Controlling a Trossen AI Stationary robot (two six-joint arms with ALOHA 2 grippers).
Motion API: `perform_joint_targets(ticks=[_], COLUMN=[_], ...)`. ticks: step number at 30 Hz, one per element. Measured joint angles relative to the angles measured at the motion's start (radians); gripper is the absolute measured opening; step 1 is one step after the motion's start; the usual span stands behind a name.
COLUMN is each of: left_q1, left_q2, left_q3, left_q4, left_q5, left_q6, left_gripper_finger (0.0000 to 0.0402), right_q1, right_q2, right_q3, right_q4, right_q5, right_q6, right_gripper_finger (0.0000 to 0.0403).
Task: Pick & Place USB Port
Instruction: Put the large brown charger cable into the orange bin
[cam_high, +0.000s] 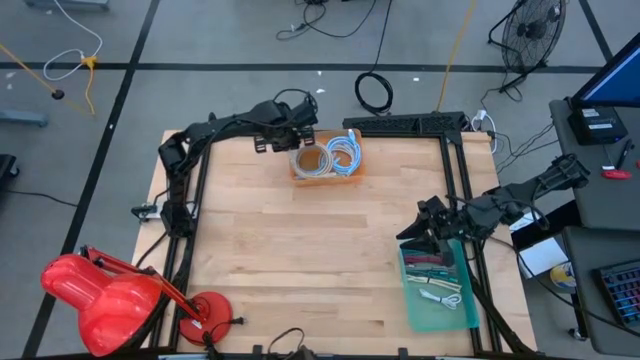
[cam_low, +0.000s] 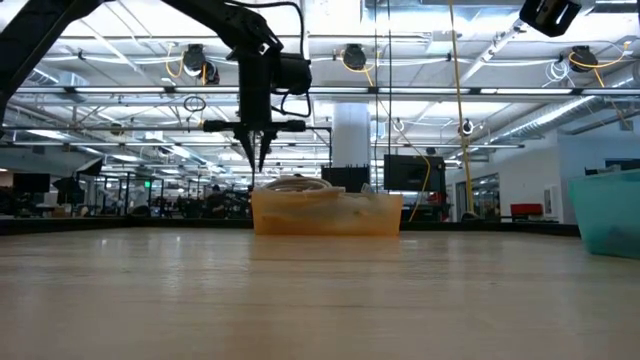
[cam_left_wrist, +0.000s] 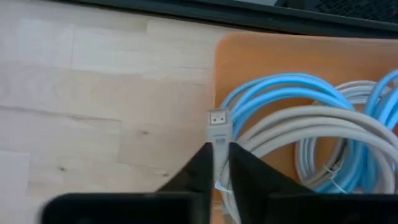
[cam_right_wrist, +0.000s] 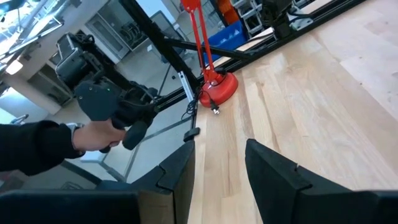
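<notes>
Left gripper (cam_left_wrist: 217, 163) is closing on a white USB cable (cam_left_wrist: 219, 134) over the orange bin (cam_high: 322, 166), its plug running lengthwise straight out past the fingertips toward the bin's rim. Right gripper (cam_right_wrist: 219, 167), fingers apart, waits over the teal bin (cam_high: 440, 300).

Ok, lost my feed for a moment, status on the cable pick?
Left gripper closing on grey USB cable, above orange bin. Right gripper open, waiting by teal bin. Nothing in the way.
</notes>
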Motion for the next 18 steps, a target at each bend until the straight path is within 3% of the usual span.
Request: perform_joint_targets(ticks=[3,18], left_q1=[0.004,0.022], left_q2=[0.000,0.009], left_q3=[0.000,0.000], left_q4=[0.002,-0.034], left_q5=[0.015,0.043], left_q6=[0.040,0.076], left_gripper_finger=[0.0010,0.0001], right_q1=[-0.001,-0.001], right_q2=[0.000,0.000], right_q3=[0.000,0.000], right_q4=[0.000,0.000], right_q5=[0.001,0.028], right_q6=[-0.003,-0.015], right_gripper_finger=[0.0134,0.0134])
